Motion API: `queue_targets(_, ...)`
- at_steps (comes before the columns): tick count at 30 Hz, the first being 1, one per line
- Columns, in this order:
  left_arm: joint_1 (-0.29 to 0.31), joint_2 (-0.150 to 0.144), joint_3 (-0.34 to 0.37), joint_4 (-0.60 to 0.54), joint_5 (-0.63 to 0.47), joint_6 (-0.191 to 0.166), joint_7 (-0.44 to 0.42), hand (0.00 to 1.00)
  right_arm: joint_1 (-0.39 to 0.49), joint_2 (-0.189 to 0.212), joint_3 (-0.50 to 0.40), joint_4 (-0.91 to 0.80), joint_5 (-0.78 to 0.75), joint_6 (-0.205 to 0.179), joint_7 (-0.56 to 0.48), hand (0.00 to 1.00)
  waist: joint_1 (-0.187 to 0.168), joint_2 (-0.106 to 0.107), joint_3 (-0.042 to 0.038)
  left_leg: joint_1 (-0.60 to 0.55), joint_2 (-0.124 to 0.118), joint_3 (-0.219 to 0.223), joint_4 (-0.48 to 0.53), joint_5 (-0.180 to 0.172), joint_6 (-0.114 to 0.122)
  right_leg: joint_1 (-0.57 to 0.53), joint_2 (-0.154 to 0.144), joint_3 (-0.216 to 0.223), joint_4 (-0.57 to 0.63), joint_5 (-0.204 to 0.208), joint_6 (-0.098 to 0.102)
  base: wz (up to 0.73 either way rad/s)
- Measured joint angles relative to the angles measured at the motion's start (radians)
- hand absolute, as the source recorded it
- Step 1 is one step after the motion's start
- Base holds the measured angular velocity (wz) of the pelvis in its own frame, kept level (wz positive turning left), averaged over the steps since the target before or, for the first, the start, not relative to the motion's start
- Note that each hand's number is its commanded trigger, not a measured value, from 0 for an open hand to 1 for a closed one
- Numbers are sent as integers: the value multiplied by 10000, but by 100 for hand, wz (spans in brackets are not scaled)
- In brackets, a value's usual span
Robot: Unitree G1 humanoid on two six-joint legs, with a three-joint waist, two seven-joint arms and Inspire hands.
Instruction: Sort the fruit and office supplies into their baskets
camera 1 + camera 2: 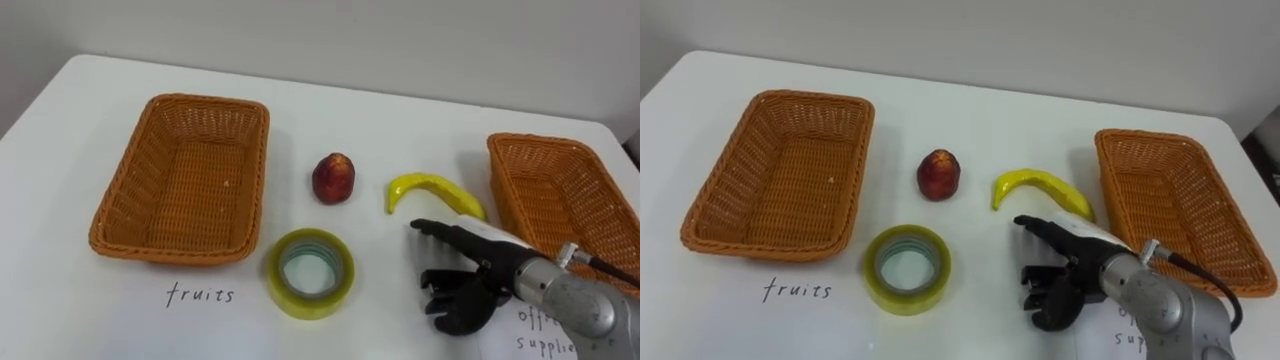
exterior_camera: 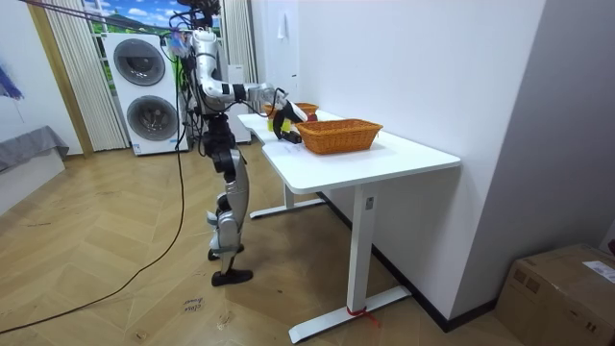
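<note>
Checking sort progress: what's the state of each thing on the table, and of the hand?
Left basket: empty.
Right basket: empty.
Red fruit: loose on table.
Banana: loose on table, lying flat.
Tape roll: lying flat, hole up.
Right hand: open, holding nothing, near banana.

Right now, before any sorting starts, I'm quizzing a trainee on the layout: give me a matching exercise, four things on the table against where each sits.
Things:
1. banana
2. roll of tape
3. red fruit
4. left basket

Places:
A. nearest the table front edge
B. at the far left
C. just beyond the right hand
D. between the left basket and the banana

Pairs: 1-C, 2-A, 3-D, 4-B
</note>
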State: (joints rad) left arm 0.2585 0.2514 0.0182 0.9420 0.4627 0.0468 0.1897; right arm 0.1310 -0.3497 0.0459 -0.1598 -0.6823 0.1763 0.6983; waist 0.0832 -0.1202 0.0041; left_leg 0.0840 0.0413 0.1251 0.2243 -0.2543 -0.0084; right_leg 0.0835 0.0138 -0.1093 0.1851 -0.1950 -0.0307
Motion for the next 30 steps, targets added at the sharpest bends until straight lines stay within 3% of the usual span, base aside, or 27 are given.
queue_targets(6,7,-71,183,-9,22,186,-59,0,42,0,-9,-122,-682,153,3,0,2,-55,-13,-37,-28,-132,-18,0,5,2,-11,-58,1,-3,7,3)
queue_targets(17,15,-77,181,-18,81,222,-61,0,83,-1,-16,-169,-716,258,13,0,-15,-38,-22,-41,-19,-169,-24,1,5,30,-1,-81,19,-2,8,0)
queue_targets(27,-35,-89,204,-18,96,575,-95,0,97,-2,-17,-128,-736,653,17,0,-14,2,-45,-24,-15,-180,-20,0,5,40,15,-50,48,27,18,0)
queue_targets(28,-39,-89,204,-18,96,577,-97,0,97,-2,-18,-127,-735,655,24,13,-18,2,-45,-24,-15,-179,-20,0,5,39,15,-49,48,28,18,0)
queue_targets(29,-44,-89,205,-19,96,577,-105,0,97,-2,-18,-127,-735,655,31,66,-18,2,-45,-24,-15,-179,-21,0,5,40,15,-49,48,28,18,0)
queue_targets(30,-46,-90,243,-59,96,578,-172,0,92,-2,-23,-127,-735,653,37,100,-22,2,-45,-28,-15,-180,-24,0,5,40,16,-44,48,29,18,0)
